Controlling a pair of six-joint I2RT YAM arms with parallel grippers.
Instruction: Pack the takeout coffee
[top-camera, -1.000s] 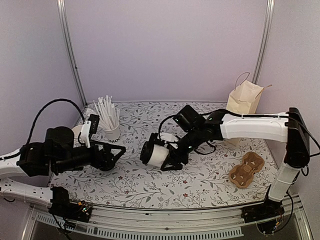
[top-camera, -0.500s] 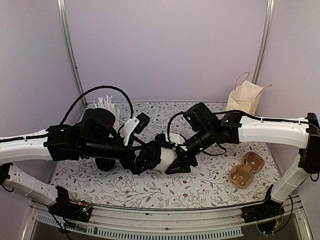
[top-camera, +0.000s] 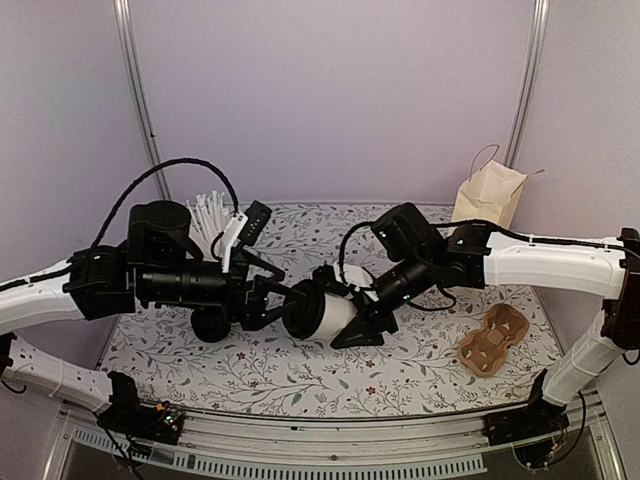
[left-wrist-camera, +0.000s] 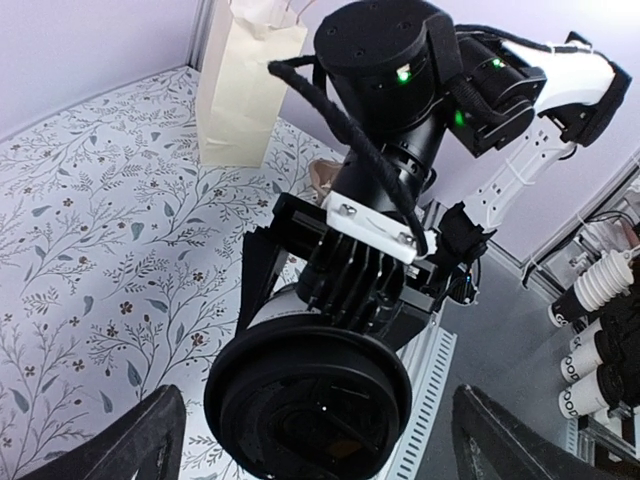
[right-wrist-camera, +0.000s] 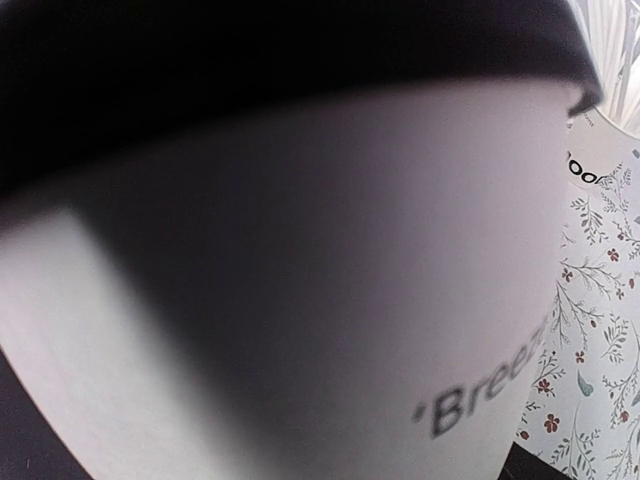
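Position: the takeout coffee (top-camera: 320, 314) is over the middle of the table, tipped on its side, lid end toward the left arm, base toward the right arm.

- Cup wall: smooth white paper, slightly tapered; the right wrist view shows dark printed lettering (right-wrist-camera: 490, 395), only partly legible.
- Lid (left-wrist-camera: 310, 400): round black plastic, glossy, with a raised rim and a recessed centre; seated on the cup.
- Right gripper (top-camera: 340, 308): clamped across the paper wall, black wedge-shaped fingers on either side of the cup. The cup fills its wrist camera.
- Left gripper (top-camera: 272, 300): spread wide, facing the lid head-on. Its matte black fingers (left-wrist-camera: 130, 445) stand well apart on either side of the lid; no contact visible.
- Tablecloth (top-camera: 260, 365): pale, printed with grey sprigs and small dark flowers.
- Paper bag (top-camera: 488, 200): cream, flat-sided, upright at the far right corner, thin cord handles.
- Cup carrier (top-camera: 493, 340): brown moulded pulp, lobed outline with round sockets, flat on the cloth near the right edge.
- White sticks (top-camera: 208, 212): thin, fanned out, far left behind the left arm.
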